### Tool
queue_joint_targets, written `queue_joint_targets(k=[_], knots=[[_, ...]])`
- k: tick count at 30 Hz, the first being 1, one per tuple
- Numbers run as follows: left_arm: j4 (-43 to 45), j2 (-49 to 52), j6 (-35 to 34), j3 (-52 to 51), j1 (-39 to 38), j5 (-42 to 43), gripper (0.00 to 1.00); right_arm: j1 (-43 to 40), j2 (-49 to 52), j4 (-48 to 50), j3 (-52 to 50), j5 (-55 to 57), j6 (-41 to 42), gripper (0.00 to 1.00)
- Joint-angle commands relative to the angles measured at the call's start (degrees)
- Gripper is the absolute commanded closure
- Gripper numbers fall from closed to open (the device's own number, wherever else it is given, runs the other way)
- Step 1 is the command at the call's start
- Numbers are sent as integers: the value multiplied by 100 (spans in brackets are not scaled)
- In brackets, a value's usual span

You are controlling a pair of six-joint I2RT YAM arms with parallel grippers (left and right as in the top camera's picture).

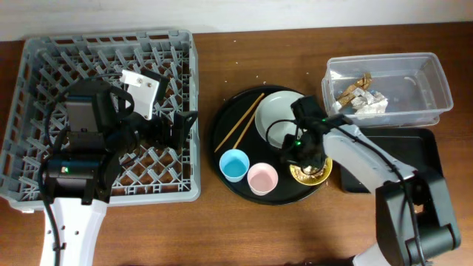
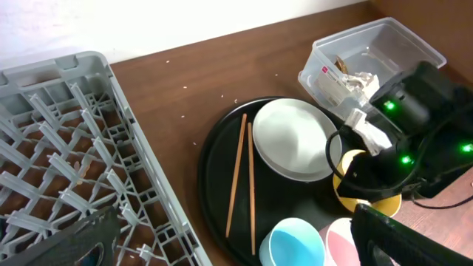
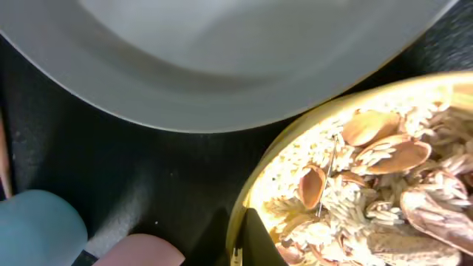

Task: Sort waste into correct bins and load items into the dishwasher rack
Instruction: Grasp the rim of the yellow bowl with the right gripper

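Hovering left fingers (image 1: 183, 130) spread over dishwasher rack (image 1: 44, 66); my right fingers (image 1: 304, 157) are touching rim of yellow bowl (image 1: 312, 176), food scraps (image 3: 384, 170) inside; grip not discernible.

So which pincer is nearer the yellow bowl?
Right. The right pincer sits at the rim of the yellow bowl; the left pincer is over the dishwasher rack, beyond the round tray.

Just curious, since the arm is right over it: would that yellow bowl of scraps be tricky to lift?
Probably. The yellow bowl holds loose food scraps, so any tilt would likely spill them. Its rim looks thin and smooth, so it could slip. It seems light for its size.
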Motion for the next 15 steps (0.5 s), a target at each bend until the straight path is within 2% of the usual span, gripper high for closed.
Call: queue_joint_targets(k=[1,9,12,15], knots=[[-2,20,-33,85,9,81,1,92,109,-68,-114,48,70,96],[-2,20,-33,85,9,81,1,208,96,-195,-92,396,17,96],[-2,20,-33,85,9,81,1,216,-103,-828,389,258,-798,96],[-2,20,-33,85,9,81,1,201,-413,-1429,1012,90,-1073,96]])
